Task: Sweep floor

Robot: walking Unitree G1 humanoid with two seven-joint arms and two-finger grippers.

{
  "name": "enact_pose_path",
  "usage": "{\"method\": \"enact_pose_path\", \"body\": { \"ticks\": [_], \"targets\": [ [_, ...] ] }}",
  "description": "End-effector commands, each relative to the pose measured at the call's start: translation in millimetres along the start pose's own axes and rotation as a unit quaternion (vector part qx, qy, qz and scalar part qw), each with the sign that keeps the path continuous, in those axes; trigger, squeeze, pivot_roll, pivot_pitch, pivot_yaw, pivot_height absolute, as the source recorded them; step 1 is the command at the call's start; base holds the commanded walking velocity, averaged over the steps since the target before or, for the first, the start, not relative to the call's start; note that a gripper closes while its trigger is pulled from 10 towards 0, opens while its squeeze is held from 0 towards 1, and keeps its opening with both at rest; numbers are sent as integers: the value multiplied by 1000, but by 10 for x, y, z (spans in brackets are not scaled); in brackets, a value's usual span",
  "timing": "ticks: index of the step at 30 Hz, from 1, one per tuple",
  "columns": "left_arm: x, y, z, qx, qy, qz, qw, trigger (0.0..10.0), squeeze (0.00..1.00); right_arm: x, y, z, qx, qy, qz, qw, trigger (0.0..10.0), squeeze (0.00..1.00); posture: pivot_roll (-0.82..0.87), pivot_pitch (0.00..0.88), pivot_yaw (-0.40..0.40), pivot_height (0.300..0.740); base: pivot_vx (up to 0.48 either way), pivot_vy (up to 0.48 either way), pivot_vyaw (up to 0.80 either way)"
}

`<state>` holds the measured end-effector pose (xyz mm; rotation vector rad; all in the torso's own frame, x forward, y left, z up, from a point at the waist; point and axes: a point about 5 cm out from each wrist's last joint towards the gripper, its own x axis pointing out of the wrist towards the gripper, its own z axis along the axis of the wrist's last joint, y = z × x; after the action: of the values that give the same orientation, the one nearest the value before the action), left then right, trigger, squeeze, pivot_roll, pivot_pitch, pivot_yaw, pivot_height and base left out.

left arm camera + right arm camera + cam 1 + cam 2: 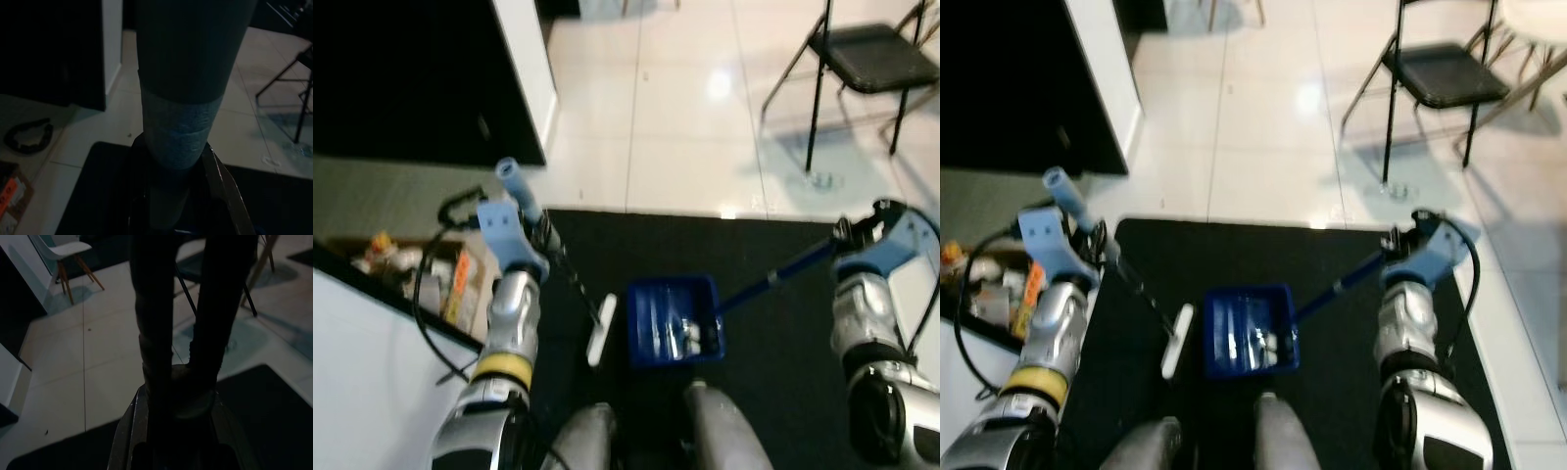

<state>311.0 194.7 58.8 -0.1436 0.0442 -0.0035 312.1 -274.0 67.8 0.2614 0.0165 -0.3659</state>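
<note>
On the black mat (773, 245) just ahead of my legs sits a blue dustpan (651, 318) with small pale scraps inside. Its dark blue handle (783, 272) rises to the right into my right gripper (852, 235), which is shut on it. My left gripper (543, 235) is shut on the brush's pale blue handle (514, 181). The thin shaft slants down to a white brush head (600, 330) resting on the mat just left of the dustpan. In the left wrist view the grey-blue handle (181, 132) sits between the fingers.
White tiled floor (685, 127) lies beyond the mat. A black folding chair (871, 54) stands at the far right, a dark cabinet with a white side panel (529, 69) at the far left. An open box of clutter (421, 274) sits to my left.
</note>
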Motion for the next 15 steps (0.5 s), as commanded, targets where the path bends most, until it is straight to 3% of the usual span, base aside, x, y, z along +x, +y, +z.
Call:
{"method": "enact_pose_path", "body": {
  "ticks": [1, 10, 15],
  "targets": [
    [-8, 10, 27, 2, -12, -1, 1000, 10000, 0, 1, 51, 3, 7, -6, 4, 1000, 10000, 0, -14, 89, -6, 740, 480, 0, 0],
    [-5, -13, 25, 1, -12, -7, 1000, 10000, 0, 4, 48, -1, 18, -3, -1, 1000, 10000, 0, -13, 96, -5, 740, 472, 0, 0],
    [-7, -25, 23, -1, -12, -8, 1000, 10000, 0, 3, 28, -10, 20, 1, -7, 1000, 10000, 0, -12, 100, -7, 740, 472, 0, -759]
  ]
}}
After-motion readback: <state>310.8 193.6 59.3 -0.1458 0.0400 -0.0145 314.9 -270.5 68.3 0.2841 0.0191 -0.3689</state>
